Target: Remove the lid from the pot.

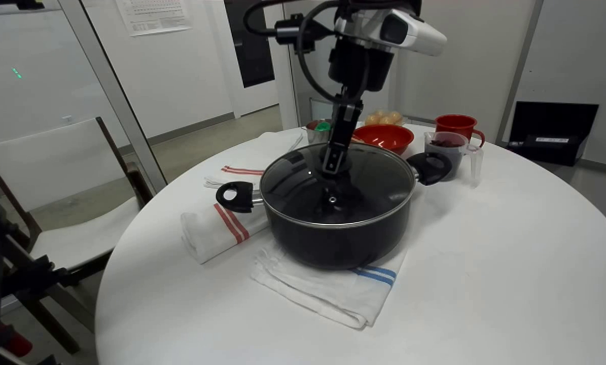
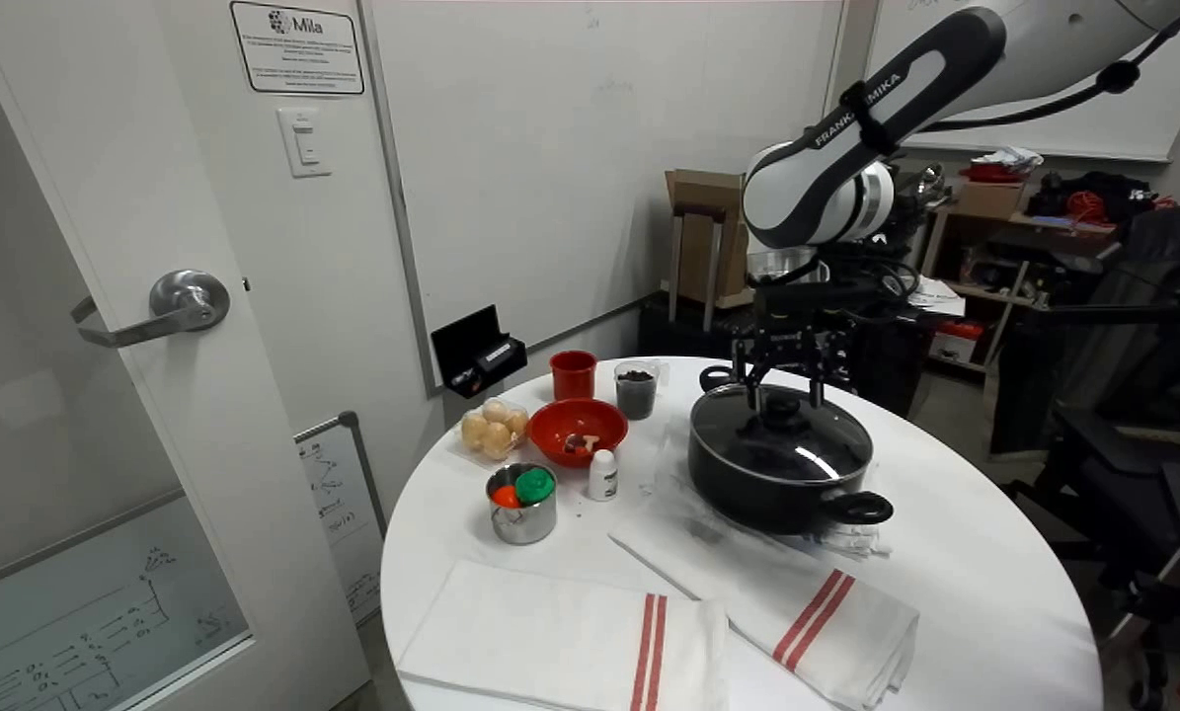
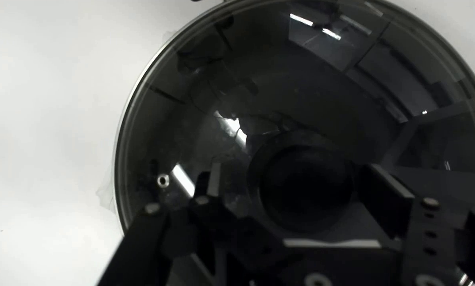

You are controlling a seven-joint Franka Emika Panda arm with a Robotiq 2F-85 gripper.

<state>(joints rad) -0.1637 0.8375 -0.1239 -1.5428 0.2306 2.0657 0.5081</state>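
Lid [image 2: 782,446], glass, metal-rimmed, black knob [image 3: 305,188]: seated on the pot [image 1: 338,246], not yet lifted. Pot: black, two side handles [image 1: 243,198], resting on a folded blue-striped towel [image 1: 328,295] on the white worktop [image 1: 485,253]. End effector [image 2: 785,399]: fingers [image 3: 386,206] apart, one either side of the knob; whether either touches it, I cannot make out. Risks, in my judgement: in the wrist view the knob appears nearer one finger, so an uneven closing could shove the lid sideways; a shallow hold could slip and drop it; a tilted pull could snag lid on pot, dragging towel too.
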